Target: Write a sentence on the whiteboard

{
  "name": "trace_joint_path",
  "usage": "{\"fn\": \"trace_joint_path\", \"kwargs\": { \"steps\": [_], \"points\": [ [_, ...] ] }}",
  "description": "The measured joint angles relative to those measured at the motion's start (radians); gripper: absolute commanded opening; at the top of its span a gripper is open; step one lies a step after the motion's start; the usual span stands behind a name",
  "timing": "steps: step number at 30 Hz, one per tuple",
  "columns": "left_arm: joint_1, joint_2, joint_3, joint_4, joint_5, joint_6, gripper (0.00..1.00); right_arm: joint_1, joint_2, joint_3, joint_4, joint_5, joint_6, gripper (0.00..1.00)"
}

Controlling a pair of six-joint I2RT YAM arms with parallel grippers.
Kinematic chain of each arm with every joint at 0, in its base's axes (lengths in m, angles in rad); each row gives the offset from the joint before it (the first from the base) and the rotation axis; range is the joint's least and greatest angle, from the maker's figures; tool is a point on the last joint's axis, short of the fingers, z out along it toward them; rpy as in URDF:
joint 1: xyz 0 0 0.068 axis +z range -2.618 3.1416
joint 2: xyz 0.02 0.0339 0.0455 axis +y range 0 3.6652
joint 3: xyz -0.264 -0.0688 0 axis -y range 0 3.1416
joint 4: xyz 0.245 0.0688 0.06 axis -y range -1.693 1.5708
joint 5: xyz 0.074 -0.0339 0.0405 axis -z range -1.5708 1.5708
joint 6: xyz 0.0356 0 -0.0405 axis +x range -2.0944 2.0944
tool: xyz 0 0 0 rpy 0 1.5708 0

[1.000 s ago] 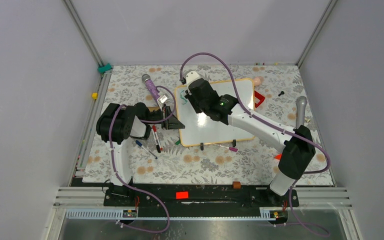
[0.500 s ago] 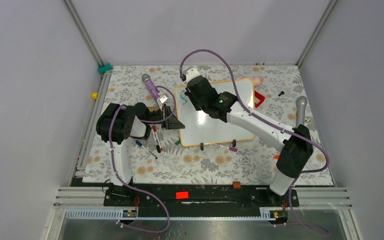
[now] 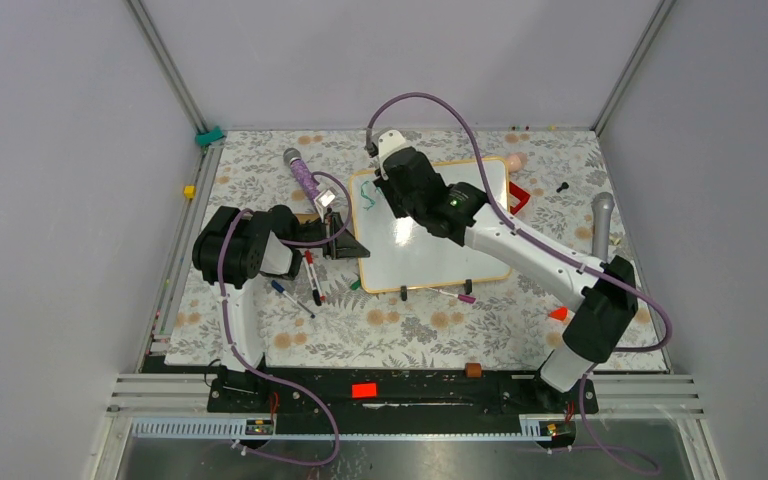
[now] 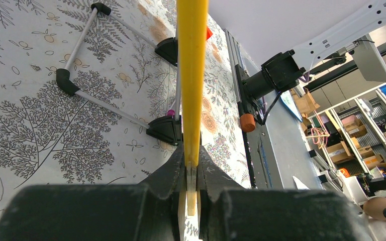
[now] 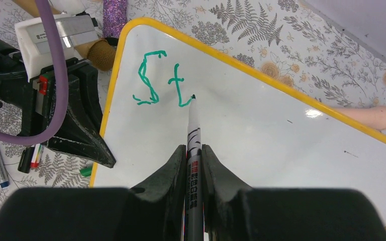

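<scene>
While the right hand is clamped on a marker, its tip touches the whiteboard at 10 o'clock, where the green sentence reads only 2 letters, "St"; the left hand pinches the board's 9 o'clock frame.

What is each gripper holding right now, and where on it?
The right gripper is shut on the marker, gripping its barrel with the tip left free. The left gripper is shut on the whiteboard, clamping its yellow frame edge.
</scene>
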Motion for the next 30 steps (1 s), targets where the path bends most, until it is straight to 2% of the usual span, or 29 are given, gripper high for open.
{"fn": "trace_joint_path", "kwargs": {
  "steps": [30],
  "points": [
    [0.0, 0.0, 0.0, 0.0, 0.0, 0.0, 0.0, -0.036, 0.04, 0.025, -0.023, -0.035, 0.001, 0.0]
  ]
}}
